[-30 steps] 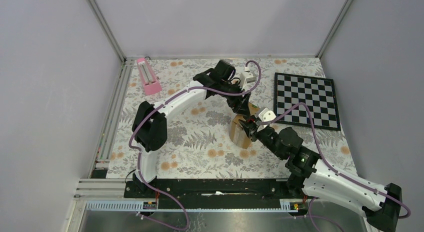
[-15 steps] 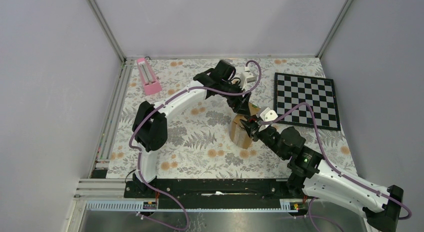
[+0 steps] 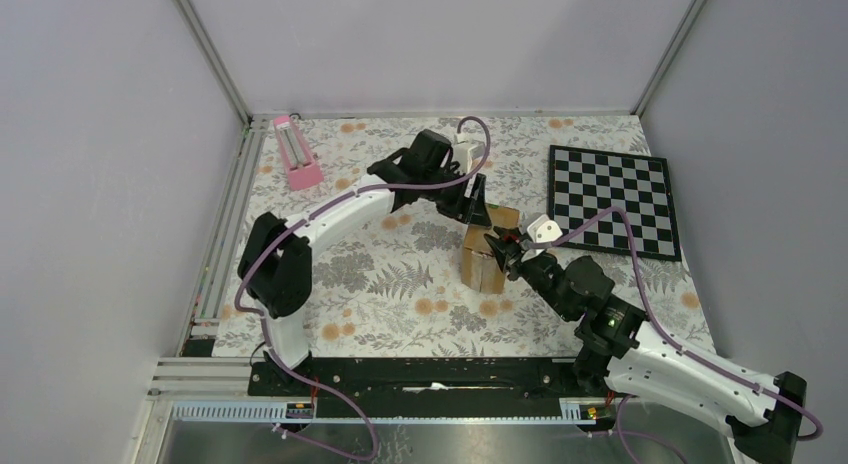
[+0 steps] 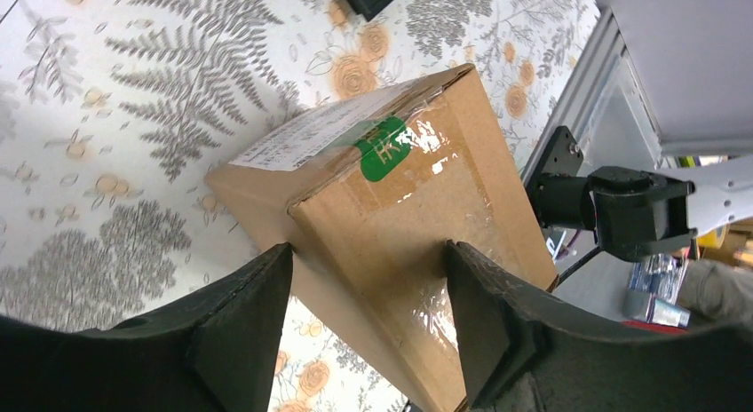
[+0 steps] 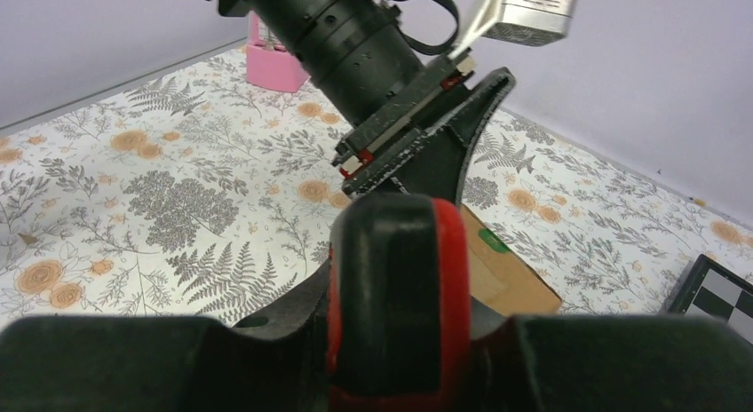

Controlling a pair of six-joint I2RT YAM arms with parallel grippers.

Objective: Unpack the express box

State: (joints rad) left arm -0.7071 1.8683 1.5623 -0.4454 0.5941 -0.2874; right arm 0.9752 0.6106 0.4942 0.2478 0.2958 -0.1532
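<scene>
The express box point(image 3: 488, 252), a brown carton with a white label and a green sticker, lies mid-table on the floral cloth. In the left wrist view the box point(image 4: 400, 172) sits between my left gripper's point(image 4: 368, 252) fingers, which straddle one long edge, one finger over the broad face. The left gripper point(image 3: 478, 210) is at the box's far end. My right gripper point(image 3: 508, 256) is shut on a black-and-red tool point(image 5: 400, 279), held at the box's right side. The box point(image 5: 506, 274) shows just behind the tool, under the left gripper point(image 5: 426, 146).
A black-and-white chessboard point(image 3: 613, 199) lies at the back right; its corner shows in the right wrist view point(image 5: 721, 288). A pink metronome-like object point(image 3: 296, 152) stands at the back left and also shows in the right wrist view point(image 5: 277, 66). Grey walls enclose the table.
The left arm has swung left and its wrist has turned. The box has gone from tilted to sitting straighter, slightly farther back. The right gripper has barely moved.
</scene>
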